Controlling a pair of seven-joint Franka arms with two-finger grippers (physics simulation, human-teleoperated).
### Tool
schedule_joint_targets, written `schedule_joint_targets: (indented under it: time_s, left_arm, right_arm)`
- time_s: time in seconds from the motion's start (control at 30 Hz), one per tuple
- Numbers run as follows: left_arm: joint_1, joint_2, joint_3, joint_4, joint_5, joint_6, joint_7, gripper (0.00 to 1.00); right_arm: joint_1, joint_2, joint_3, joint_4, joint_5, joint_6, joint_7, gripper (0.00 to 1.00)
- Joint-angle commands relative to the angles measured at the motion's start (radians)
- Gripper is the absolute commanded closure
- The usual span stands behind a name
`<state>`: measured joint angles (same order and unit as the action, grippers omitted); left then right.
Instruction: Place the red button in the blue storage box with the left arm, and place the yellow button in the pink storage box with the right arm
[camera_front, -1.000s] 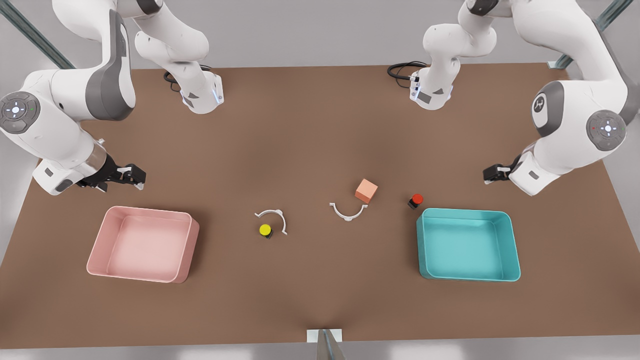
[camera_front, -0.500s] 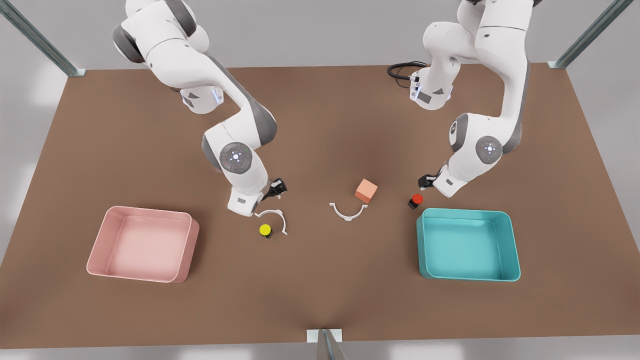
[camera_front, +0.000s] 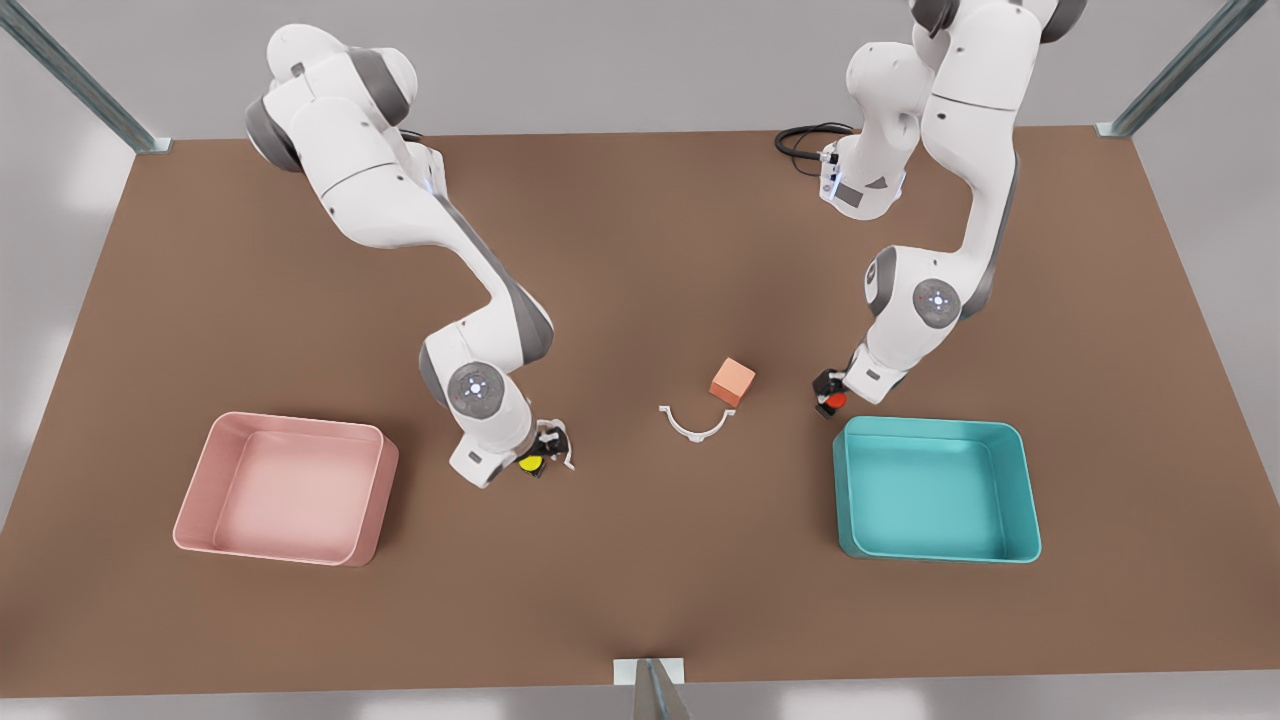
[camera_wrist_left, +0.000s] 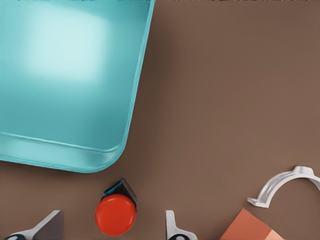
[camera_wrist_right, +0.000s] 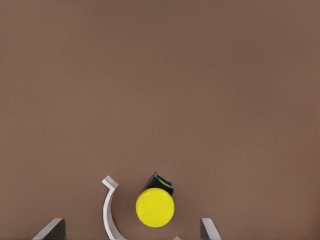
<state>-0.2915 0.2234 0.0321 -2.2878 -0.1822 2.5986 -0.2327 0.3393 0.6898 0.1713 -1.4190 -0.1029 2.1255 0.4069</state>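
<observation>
The red button (camera_front: 834, 401) stands on the brown table just off the far corner of the blue storage box (camera_front: 846, 490). My left gripper (camera_front: 828, 391) hangs right over it, open. In the left wrist view its fingertips (camera_wrist_left: 51, 223) flank the red button (camera_wrist_left: 115, 215), apart from it, with the blue box (camera_wrist_left: 75, 90) beside. The yellow button (camera_front: 529, 463) sits near the table's middle, to the right of the pink storage box (camera_front: 290, 422). My right gripper (camera_front: 545, 449) is over it, open, straddling the yellow button (camera_wrist_right: 155, 207).
A white curved clip (camera_wrist_right: 107, 212) lies against the yellow button, partly under the right gripper. A second white arc (camera_front: 697, 428) and an orange cube (camera_front: 733, 381) lie between the two buttons, close to the left gripper's side (camera_wrist_left: 282, 182).
Both arms swung in from the table's outer sides and came down. The right gripper now sits over the yellow button and the left gripper over the red one. Neither button moved.
</observation>
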Motion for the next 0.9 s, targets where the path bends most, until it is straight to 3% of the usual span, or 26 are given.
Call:
schedule_joint_targets:
  time_s: [0.0,0.27,0.57,0.73,0.77,0.87]
  left_arm:
    - [0.000,0.002,0.000,-0.002,0.001,0.031,-0.060,0.00]
    - [0.000,0.022,0.000,-0.012,0.003,0.031,-0.056,0.00]
    - [-0.002,0.131,0.000,-0.012,0.004,0.109,-0.056,0.00]
    - [-0.002,0.148,0.000,-0.002,0.003,0.115,-0.056,0.00]
    - [-0.002,0.148,0.000,0.002,0.003,0.115,-0.057,0.00]
    - [0.000,0.148,0.000,0.001,0.003,0.113,-0.051,0.31]
  right_arm:
    - [-0.006,0.022,-0.001,0.002,0.003,0.065,0.156,0.00]
    - [-0.010,0.065,0.011,-0.029,0.003,0.065,0.156,0.00]
    - [-0.023,0.112,0.013,-0.044,0.045,0.073,0.153,0.00]
    - [-0.017,0.154,0.007,-0.044,0.019,0.128,0.151,0.22]
    - [-0.017,0.155,0.007,-0.044,0.012,0.128,0.151,0.22]
    - [-0.020,0.155,0.007,-0.044,0.012,0.128,0.153,0.31]
